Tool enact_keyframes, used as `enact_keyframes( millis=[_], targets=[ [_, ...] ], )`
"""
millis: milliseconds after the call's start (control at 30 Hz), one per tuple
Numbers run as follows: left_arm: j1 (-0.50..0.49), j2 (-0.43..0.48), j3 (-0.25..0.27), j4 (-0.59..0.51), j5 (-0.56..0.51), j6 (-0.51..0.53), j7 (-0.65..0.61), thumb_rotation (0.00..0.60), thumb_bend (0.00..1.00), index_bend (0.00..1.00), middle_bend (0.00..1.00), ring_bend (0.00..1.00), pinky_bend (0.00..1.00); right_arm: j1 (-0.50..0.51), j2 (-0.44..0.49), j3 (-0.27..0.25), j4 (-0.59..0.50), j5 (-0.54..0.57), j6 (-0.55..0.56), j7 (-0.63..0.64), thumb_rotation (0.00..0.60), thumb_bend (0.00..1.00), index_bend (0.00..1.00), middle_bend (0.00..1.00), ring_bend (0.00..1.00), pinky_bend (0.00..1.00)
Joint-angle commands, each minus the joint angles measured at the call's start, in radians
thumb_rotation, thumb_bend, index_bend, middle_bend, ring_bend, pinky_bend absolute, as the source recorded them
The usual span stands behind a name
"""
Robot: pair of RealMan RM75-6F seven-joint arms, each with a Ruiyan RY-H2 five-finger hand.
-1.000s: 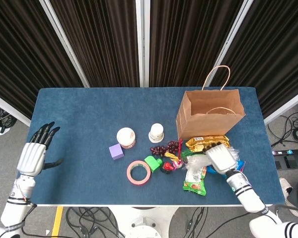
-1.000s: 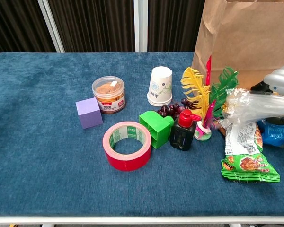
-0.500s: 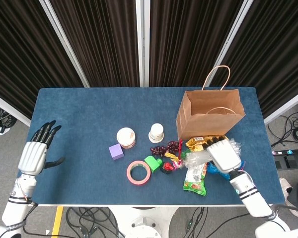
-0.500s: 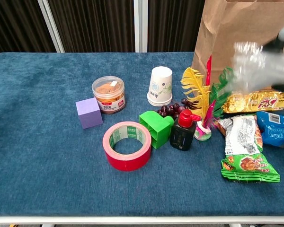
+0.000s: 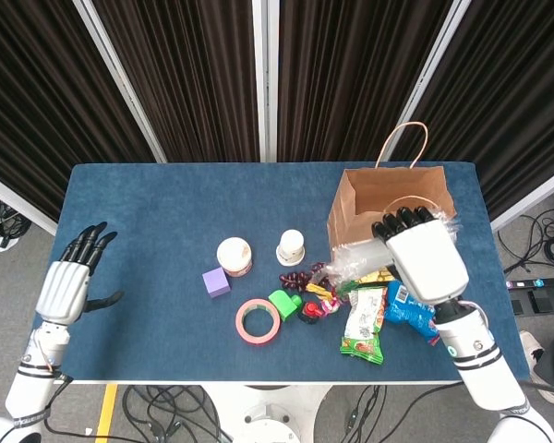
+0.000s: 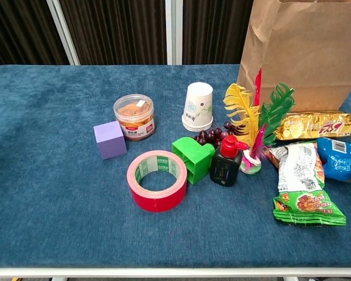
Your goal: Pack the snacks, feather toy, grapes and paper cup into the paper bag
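Observation:
My right hand (image 5: 427, 257) is raised in front of the brown paper bag (image 5: 388, 198), higher than its open top, and grips a clear plastic snack packet (image 5: 351, 259) that sticks out to the left. The chest view shows neither hand. On the table before the bag (image 6: 304, 52) lie a gold snack (image 6: 316, 124), a blue snack (image 6: 342, 159) and a green snack (image 6: 301, 187). The feather toy (image 6: 251, 117) stands upright beside purple grapes (image 6: 210, 136) and the white paper cup (image 6: 198, 105). My left hand (image 5: 69, 281) is open at the table's left edge.
A red tape roll (image 6: 158, 180), a green block (image 6: 193, 158) and a black bottle with a red cap (image 6: 227, 161) sit mid-table. A purple cube (image 6: 110, 139) and a clear jar (image 6: 134, 116) lie further left. Dark curtains hang behind.
My right hand has lifted the clear snack packet off the table and up toward the bag, leaving the chest view. The left hand has barely moved.

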Motion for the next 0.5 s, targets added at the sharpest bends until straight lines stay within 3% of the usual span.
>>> enact_keyframes(
  millis=[33, 233, 500],
  targets=[
    [-0.002, 0.002, 0.000, -0.002, -0.001, -0.004, 0.002, 0.600, 0.14, 0.16, 0.14, 0.05, 0.18, 0.057, 0.013, 0.059, -0.029, 0.076, 0.016, -0.050, 0.600, 0.28, 0.67, 0.53, 0.41, 0.49],
    [-0.004, 0.003, -0.002, 0.001, -0.011, -0.011, 0.000, 0.600, 0.14, 0.16, 0.14, 0.05, 0.18, 0.169, -0.006, 0.138, 0.010, 0.213, 0.033, -0.141, 0.600, 0.29, 0.67, 0.53, 0.41, 0.49],
    [-0.001, 0.000, 0.006, 0.016, -0.011, -0.013, -0.012, 0.600, 0.14, 0.16, 0.14, 0.05, 0.18, 0.305, -0.096, 0.167, 0.214, 0.426, 0.014, -0.180, 0.600, 0.29, 0.67, 0.53, 0.41, 0.49]
  ],
)
